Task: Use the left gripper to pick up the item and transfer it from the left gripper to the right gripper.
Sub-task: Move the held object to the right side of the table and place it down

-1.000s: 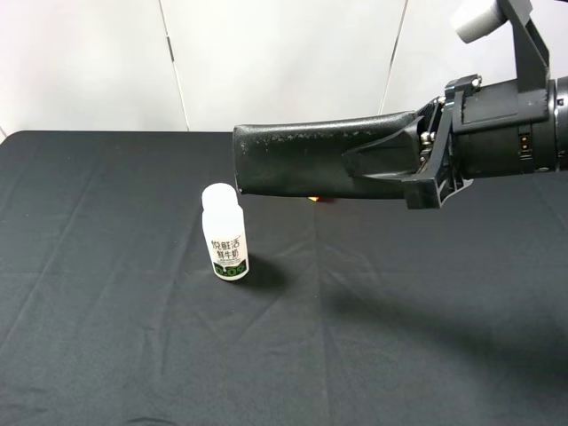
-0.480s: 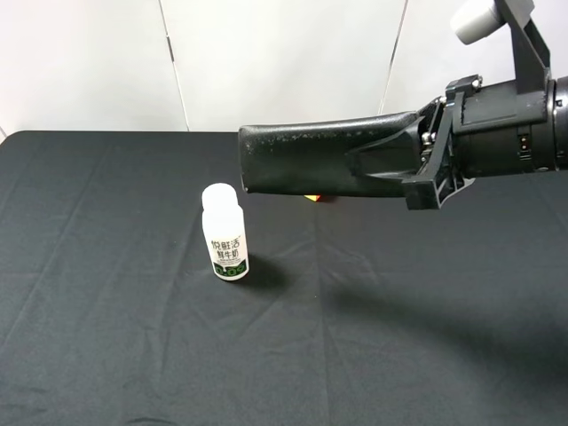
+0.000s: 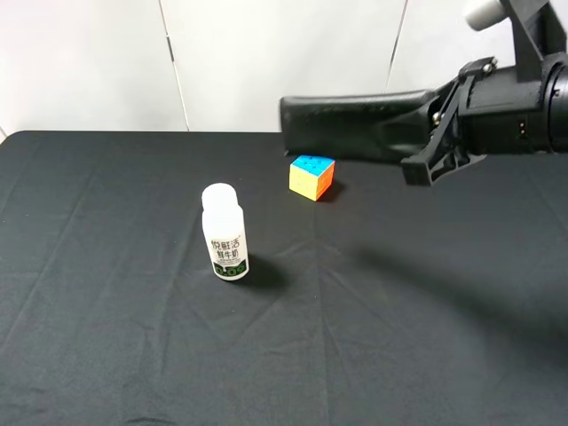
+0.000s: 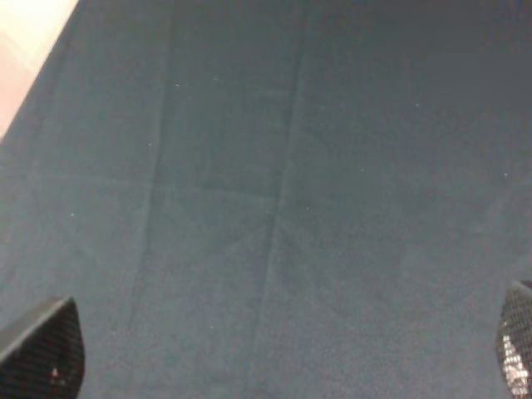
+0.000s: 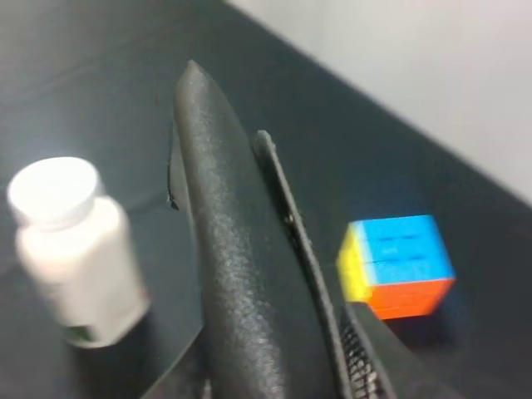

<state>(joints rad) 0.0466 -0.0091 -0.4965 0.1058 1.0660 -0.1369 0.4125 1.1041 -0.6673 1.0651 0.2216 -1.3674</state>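
The long matte black case (image 3: 355,124) hangs level in the air above the back right of the table, held at its right end by my right gripper (image 3: 437,133), which is shut on it. In the right wrist view the case (image 5: 237,249) runs away from the camera, with one finger (image 5: 366,357) against its side. My left gripper (image 4: 278,357) is out of the exterior view. In the left wrist view its two mesh fingertips (image 4: 46,349) stand wide apart over bare black cloth, with nothing between them.
A white bottle with a green label (image 3: 224,232) stands upright left of centre and also shows in the right wrist view (image 5: 71,249). A multicoloured cube (image 3: 311,177) sits behind it, below the case's free end. Black cloth (image 3: 133,355) covers the table.
My right gripper has carried the case to the right and further back. The cube, which the case covered before, is now in plain view. The bottle has not moved.
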